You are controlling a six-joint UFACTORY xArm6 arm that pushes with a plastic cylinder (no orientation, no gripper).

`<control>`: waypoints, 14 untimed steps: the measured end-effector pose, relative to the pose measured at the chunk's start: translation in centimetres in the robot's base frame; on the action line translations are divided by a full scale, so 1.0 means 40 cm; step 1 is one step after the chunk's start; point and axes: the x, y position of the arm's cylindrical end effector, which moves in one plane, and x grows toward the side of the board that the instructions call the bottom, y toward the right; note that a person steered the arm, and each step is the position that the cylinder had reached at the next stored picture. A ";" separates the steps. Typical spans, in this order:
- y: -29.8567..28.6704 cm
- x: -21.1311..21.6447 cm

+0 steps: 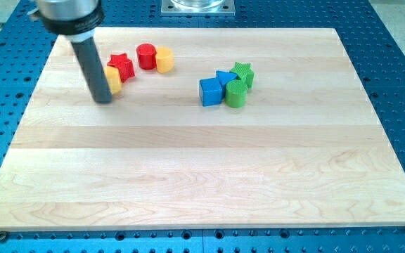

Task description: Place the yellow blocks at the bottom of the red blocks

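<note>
A red star block (122, 67) and a red cylinder (146, 55) lie at the board's upper left. A yellow cylinder-like block (164, 60) touches the red cylinder's right side. A second yellow block (114, 79) sits just below-left of the red star, partly hidden by my rod. My tip (103, 100) rests on the board at the lower left edge of that yellow block, touching or nearly touching it.
A blue cube (210, 92), a blue block (226, 79), a green star block (243, 72) and a green cylinder (235, 94) cluster right of centre. The wooden board (202, 176) lies on a blue perforated table.
</note>
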 end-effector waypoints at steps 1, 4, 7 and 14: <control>0.046 -0.047; 0.083 -0.118; 0.232 -0.103; 0.339 -0.135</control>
